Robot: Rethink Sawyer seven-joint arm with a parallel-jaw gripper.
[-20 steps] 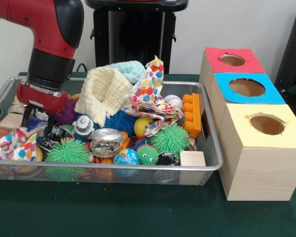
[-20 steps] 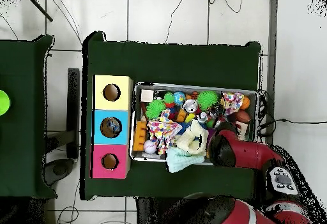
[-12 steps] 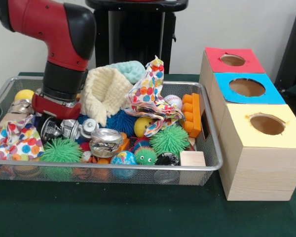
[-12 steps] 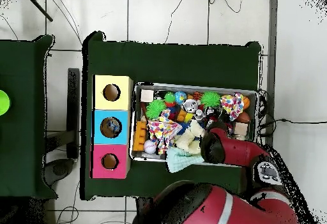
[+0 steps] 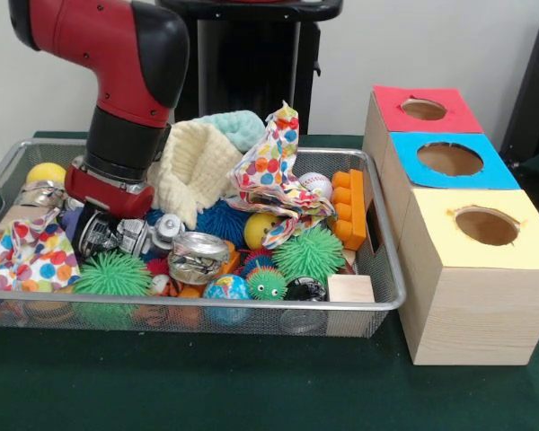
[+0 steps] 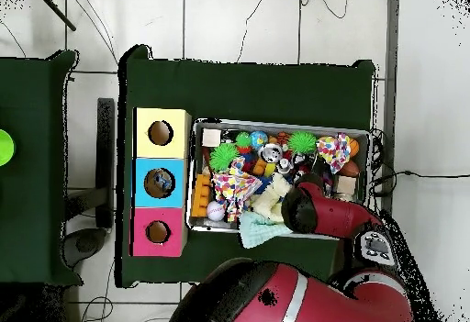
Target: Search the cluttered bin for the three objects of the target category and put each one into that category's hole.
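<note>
Since a second ago, end effector (image 5: 99,235) shifted toward crushed can (image 5: 196,256).

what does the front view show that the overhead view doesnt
Only the front view shows the wooden side walls of the three boxes, the crushed silver can clearly, and the gripper down among the clutter, its state unclear. Only the overhead view shows the whole green table top, the tiled floor and the arm's red elbow. Both show the wire mesh bin, the orange studded block and the red, blue and yellow holes.
</note>
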